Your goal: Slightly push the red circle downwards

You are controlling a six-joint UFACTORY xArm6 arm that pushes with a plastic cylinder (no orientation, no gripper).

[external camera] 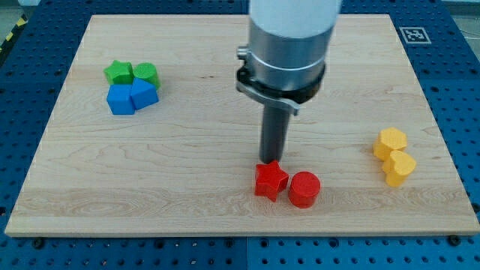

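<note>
No fingers here: the arm ends in a straight dark rod, so there is nothing to spread, press together or pinch. My tip (271,163) comes down just behind the red star block (270,180), at about 12 o'clock from it, and whether it touches the star's upper edge I cannot tell.

The red circle (304,189), a short cylinder, sits touching the star at the star's 4 o'clock side. From my tip, the circle lies at about 4 o'clock, close but apart. Both red blocks rest near the 6 o'clock edge of the wooden worktop (187,172), a little toward the view's right of centre.

Toward 10 o'clock on the worktop is a tight cluster of four: a green star block (118,72) and a second green block (146,74) side by side, with a blue cube (120,99) and a second blue block (144,94) directly below them, all touching.

Near the 3 o'clock edge, two yellow blocks touch, one (391,142) above the other (400,167), the upper hexagonal, the lower heart-shaped.
</note>
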